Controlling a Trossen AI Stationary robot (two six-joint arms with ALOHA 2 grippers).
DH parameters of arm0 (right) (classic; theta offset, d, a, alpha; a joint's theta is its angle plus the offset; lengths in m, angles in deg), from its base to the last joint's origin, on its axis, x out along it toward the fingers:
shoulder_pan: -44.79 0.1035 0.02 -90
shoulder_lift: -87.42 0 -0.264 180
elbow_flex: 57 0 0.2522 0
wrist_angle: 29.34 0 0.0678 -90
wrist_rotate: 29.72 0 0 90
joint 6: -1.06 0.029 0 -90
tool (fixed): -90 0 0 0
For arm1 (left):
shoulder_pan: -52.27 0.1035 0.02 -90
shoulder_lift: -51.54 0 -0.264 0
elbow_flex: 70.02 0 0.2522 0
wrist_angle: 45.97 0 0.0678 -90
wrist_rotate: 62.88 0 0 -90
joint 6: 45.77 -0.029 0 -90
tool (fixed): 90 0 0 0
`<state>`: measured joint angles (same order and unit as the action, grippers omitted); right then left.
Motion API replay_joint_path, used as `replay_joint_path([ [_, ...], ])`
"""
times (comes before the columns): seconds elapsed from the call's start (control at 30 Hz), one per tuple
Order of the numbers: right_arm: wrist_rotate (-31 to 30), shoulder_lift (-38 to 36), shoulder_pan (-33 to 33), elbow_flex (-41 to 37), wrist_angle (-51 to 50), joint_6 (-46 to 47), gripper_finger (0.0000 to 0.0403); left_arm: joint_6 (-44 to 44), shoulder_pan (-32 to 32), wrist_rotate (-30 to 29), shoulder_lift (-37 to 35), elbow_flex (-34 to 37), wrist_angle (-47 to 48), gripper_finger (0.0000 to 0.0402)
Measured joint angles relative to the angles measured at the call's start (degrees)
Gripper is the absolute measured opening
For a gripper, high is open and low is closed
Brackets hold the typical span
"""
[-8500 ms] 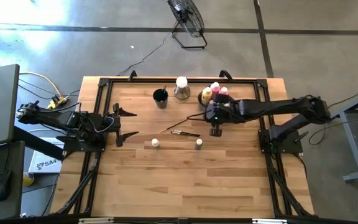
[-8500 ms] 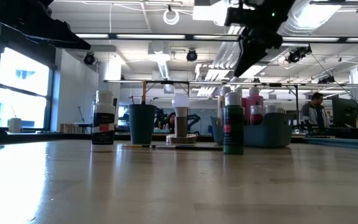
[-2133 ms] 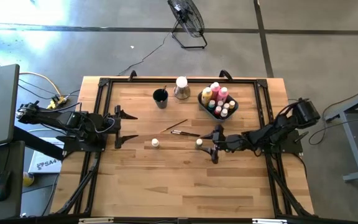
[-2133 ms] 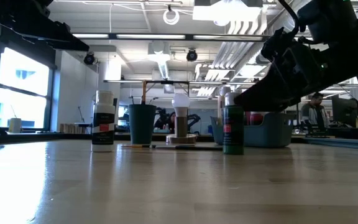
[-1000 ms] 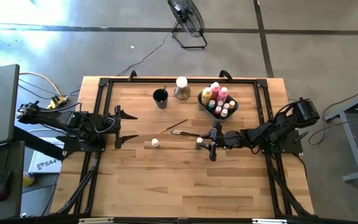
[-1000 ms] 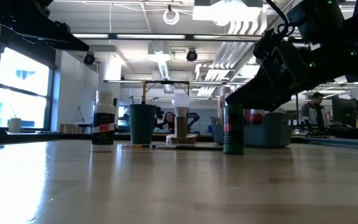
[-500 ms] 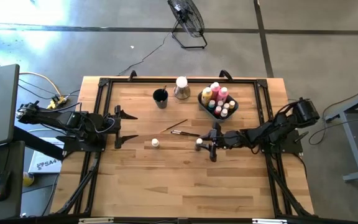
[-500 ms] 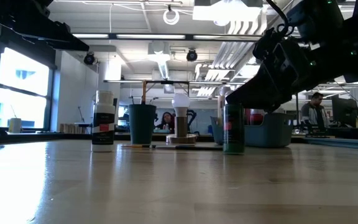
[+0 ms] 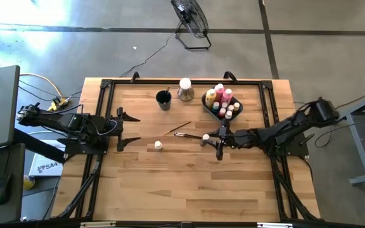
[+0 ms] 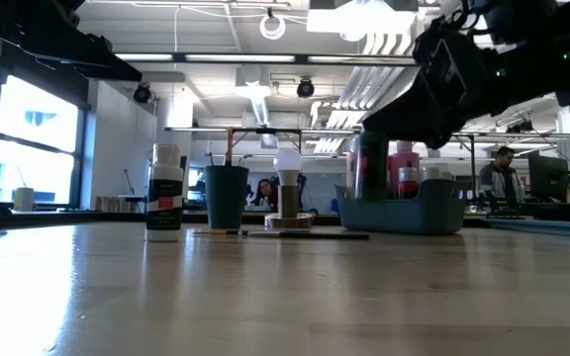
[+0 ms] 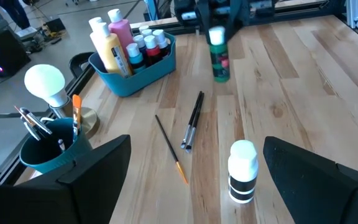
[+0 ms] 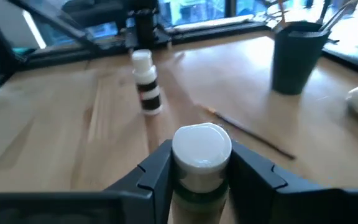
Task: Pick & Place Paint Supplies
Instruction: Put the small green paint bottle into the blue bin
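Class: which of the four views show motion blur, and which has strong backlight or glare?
Right wrist view: the capped bottle between the fingers is fairly sharp, the table behind streaked. Left wrist view: the green bottle is smeared. Low view: bright ceiling lights leave the right gripper a silhouette. High view: bright glare on the floor at the top left.

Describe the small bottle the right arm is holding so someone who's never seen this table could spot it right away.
Start at the blue bin of paint bottles near the table's far right. Just in front of it, the right claw grips a small green bottle with a white cap. The other loose white-capped bottle stands free, black-and-white.
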<state>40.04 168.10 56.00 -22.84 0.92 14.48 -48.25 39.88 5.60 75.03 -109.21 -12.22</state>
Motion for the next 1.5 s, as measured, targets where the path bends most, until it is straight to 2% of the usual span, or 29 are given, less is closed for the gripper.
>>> replay_joint_path([
  [0.43, -13.5, -23.8, 0.0, 0.0, -23.7, -1.7, 0.012, 0.4, 0.0, 0.0, 0.0, 0.0, 0.0, 0.0361],
  [0.67, -21.4, -32.5, 0.0, 0.0, -32.4, -1.7, 0.012, 0.4, 0.0, 0.0, 0.0, 0.0, 0.1, 0.0361],
  [1.0, -29.8, -40.0, 0.0, 0.0, -41.6, 1.6, 0.0119, 0.5, 0.0, 0.0, 0.0, 0.0, 0.4, 0.0361],
  [1.5, -37.5, -42.4, 0.0, 0.0, -49.1, 3.4, 0.0117, 0.5, 0.0, 0.0, 0.0, 0.0, 0.4, 0.0361],
])
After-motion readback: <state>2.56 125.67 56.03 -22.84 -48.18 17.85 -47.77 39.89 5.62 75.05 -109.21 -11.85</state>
